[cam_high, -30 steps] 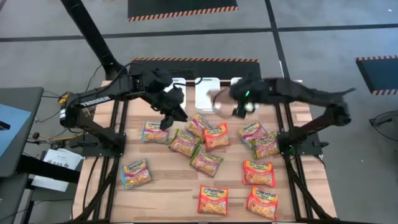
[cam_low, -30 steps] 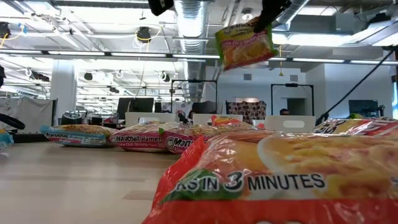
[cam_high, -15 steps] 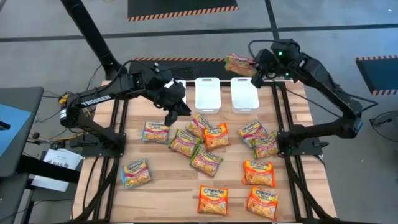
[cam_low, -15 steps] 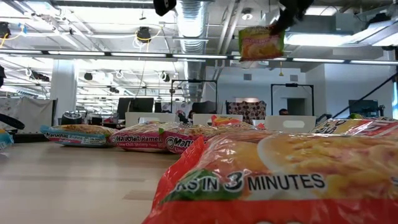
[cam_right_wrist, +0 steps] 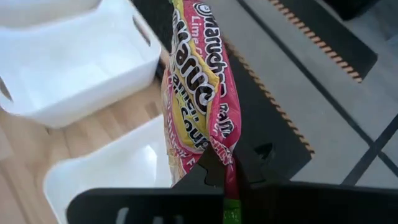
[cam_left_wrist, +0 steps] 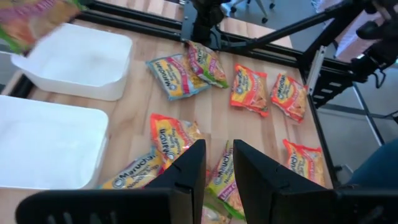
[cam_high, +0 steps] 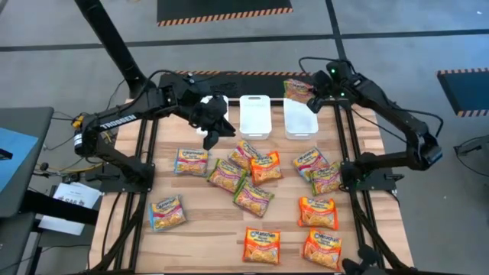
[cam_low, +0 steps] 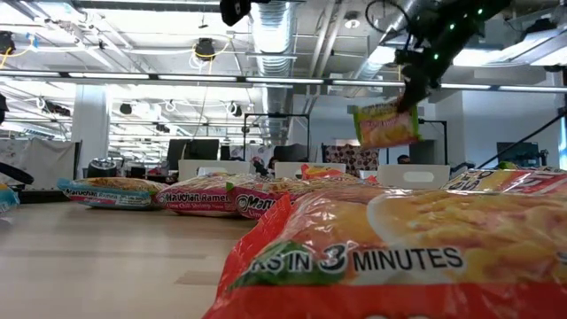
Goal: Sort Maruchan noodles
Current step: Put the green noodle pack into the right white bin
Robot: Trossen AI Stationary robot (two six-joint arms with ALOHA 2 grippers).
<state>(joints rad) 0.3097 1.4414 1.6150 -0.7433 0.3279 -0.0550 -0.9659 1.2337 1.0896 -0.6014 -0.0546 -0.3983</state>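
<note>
Moved: the packet (cam_high: 296, 88) held by the right fingers (cam_high: 313, 90) has been carried back across the counter (cam_high: 206, 229) and lowered; it was level with the ceiling pipes in the low view a moment ago and now hangs just above the far edge of the right tray (cam_high: 300, 118).
Meaning: the packet is judged to be nearly placed; only the drop into that tray seems left for it.
Near rows: about a dozen packets (cam_high: 261, 246) are left lying unsorted on the counter, orange-red ones nearest, mixed colours in the middle.
Left fingers (cam_high: 209, 137): held slightly apart over the middle heap, gripping nothing.
Right fingers: closed on the packet's upper edge.
Trays: the middle tray (cam_high: 255, 114) is seen empty.
Right wrist view only: the pinch on the seam of the packet (cam_right_wrist: 199, 93), with the tray (cam_right_wrist: 106, 174) below.
Low view only: the packet's (cam_low: 386, 125) height above the counter.
</note>
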